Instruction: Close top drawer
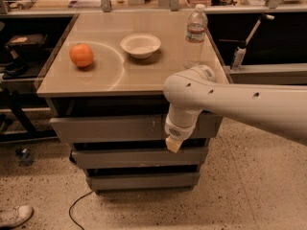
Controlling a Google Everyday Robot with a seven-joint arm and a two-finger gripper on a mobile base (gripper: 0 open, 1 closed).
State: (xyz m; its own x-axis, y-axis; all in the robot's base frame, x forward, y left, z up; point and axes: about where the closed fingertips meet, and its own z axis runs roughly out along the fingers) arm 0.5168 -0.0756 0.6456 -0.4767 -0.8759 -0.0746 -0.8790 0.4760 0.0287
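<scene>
The top drawer is a wide grey front panel just under the tan cabinet top; it stands out a little from the cabinet, with a dark gap above it. My white arm reaches in from the right and bends down in front of the drawer's right part. The gripper hangs at the drawer front's lower edge, its tan tip pointing down toward the second drawer.
On the cabinet top stand an orange, a white bowl and a water bottle. Two narrower drawer fronts sit below. A cable and a shoe lie on the floor at left.
</scene>
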